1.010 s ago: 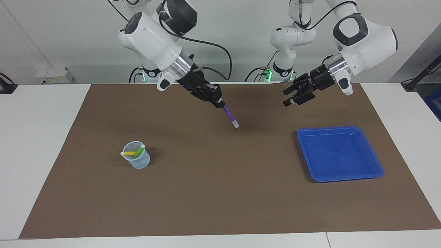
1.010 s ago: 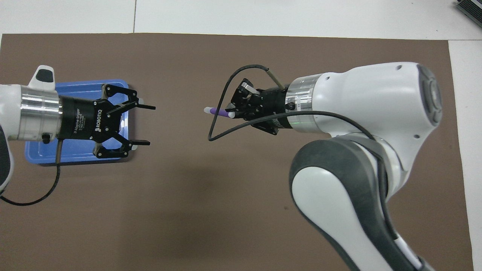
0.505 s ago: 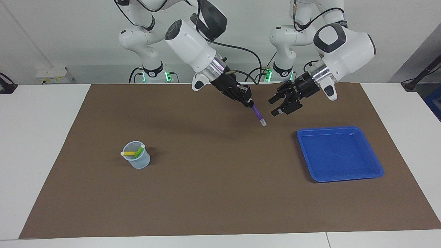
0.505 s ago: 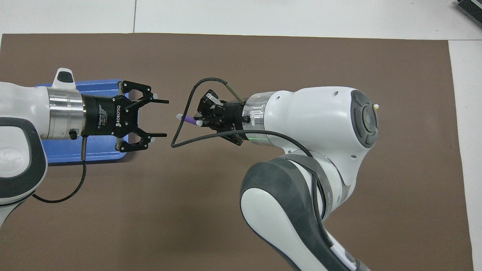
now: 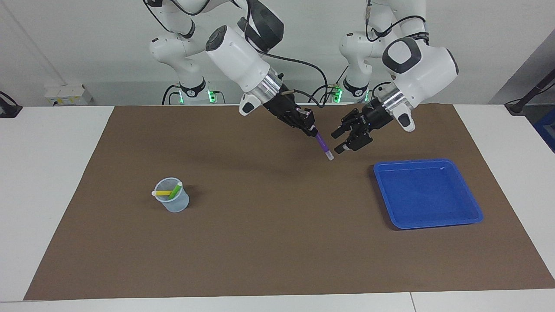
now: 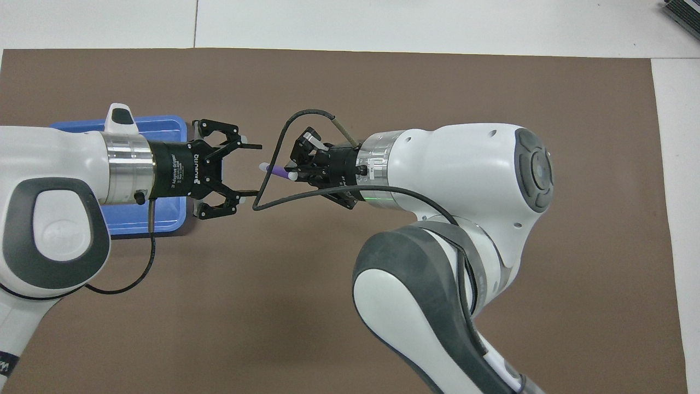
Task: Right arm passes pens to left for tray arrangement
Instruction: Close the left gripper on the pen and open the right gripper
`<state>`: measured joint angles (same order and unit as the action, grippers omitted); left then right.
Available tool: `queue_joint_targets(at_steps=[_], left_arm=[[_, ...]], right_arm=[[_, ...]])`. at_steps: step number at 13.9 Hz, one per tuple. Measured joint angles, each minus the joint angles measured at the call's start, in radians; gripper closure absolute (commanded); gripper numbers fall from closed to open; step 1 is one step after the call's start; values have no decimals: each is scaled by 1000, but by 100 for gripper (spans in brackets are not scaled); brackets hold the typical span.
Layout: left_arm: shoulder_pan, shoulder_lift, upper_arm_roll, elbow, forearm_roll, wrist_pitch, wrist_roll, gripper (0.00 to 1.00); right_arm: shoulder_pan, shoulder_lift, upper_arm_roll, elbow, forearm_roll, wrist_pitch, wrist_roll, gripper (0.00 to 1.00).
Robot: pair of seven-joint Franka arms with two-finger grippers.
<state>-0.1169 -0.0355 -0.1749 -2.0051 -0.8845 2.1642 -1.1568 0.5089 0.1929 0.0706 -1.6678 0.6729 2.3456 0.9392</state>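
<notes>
Cup (image 5: 174, 202) at 8 o'clock on the surface (image 5: 269, 242), yellow pen (image 5: 163, 193) and green pen (image 5: 175, 190) inside. Right claw (image 5: 311, 128) clamped on purple pen (image 5: 323, 146), mid-air. Left claw (image 5: 339, 141) spread wide, just beside pen's tip. Tray (image 5: 427, 193) at 3 o'clock.

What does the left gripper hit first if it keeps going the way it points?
Probably the purple pen, whose whitish tip sits just ahead of the open left gripper; the right gripper holds it. Their heights look matched, though depth is uncertain.
</notes>
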Motion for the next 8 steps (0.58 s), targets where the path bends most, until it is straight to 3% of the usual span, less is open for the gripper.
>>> queue_joint_targets(at_steps=[5,6,8], left_arm=[[-34,0,1,-22,-2,14,-1,33],[-34,0,1,-22,-11,15,-2,40],[-38,0,0,-22,-38,17,-2,69]], right_arm=[[0,0,0,0,0,0,0,94],[0,0,0,0,0,0,0,94],[0,0,0,0,0,0,0,94]])
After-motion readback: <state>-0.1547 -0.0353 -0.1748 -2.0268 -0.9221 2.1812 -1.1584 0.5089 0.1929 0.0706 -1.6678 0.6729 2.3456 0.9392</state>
